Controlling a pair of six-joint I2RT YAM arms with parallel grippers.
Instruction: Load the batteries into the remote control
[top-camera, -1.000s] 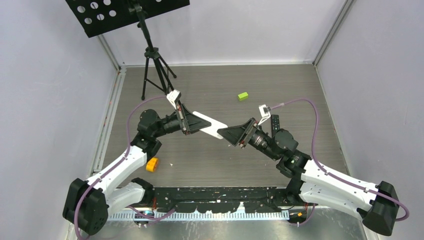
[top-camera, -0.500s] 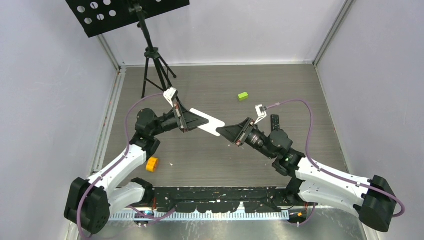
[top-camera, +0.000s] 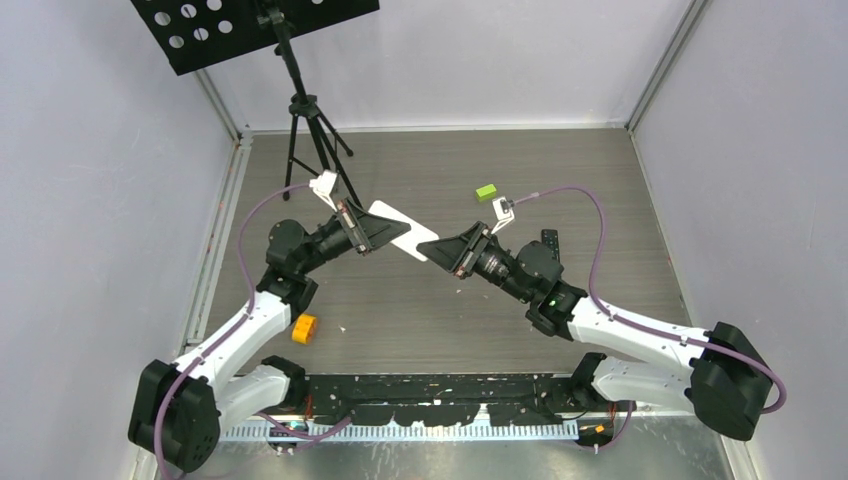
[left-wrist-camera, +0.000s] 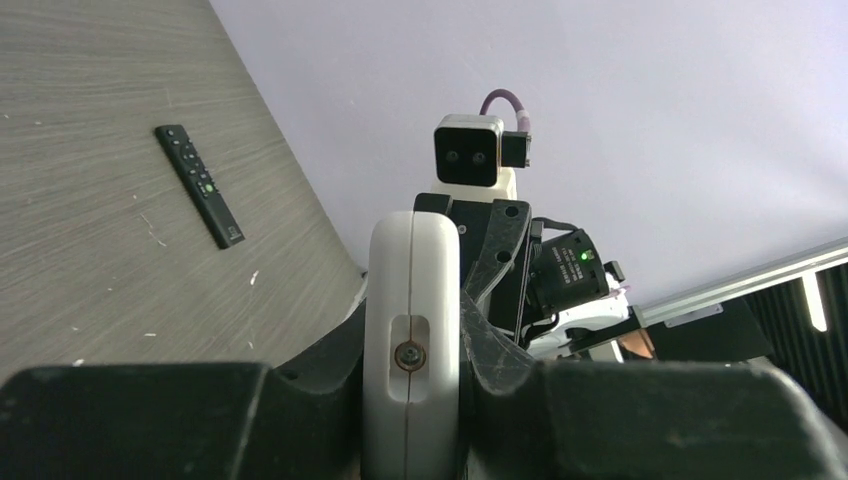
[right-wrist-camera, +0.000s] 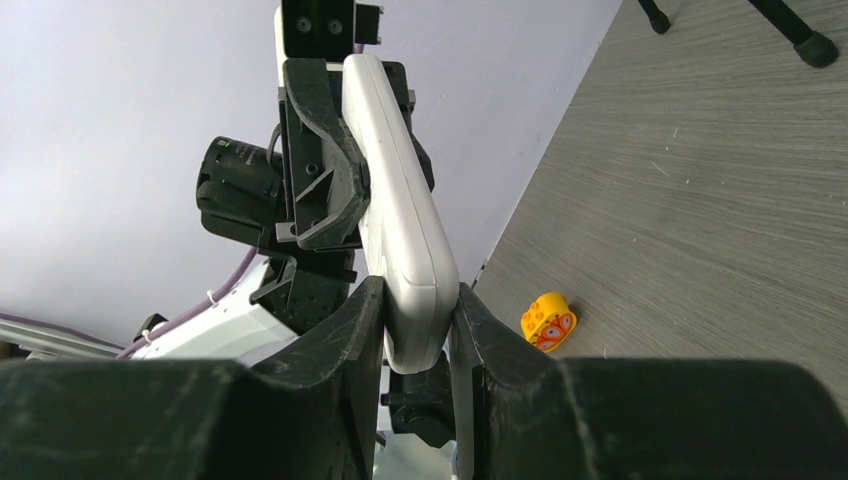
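Observation:
A white remote control (top-camera: 400, 230) is held in the air between both arms, above the table's middle. My left gripper (top-camera: 372, 229) is shut on its left end, where a small screw shows in the left wrist view on the remote's (left-wrist-camera: 411, 345) edge. My right gripper (top-camera: 434, 250) is shut on the opposite end; in the right wrist view its jaws pinch the rounded tip of the remote (right-wrist-camera: 405, 220). No batteries show in any view.
A slim black remote (top-camera: 550, 243) lies on the table by the right arm, and it (left-wrist-camera: 199, 185) shows in the left wrist view too. Also here are a lime-green block (top-camera: 486, 192) at the back, an orange block (top-camera: 304, 328) front left, and a tripod (top-camera: 305, 135) back left.
My right gripper has shut on the free end of the white remote. Both arms and the remote have shifted left and toward the back of the table.

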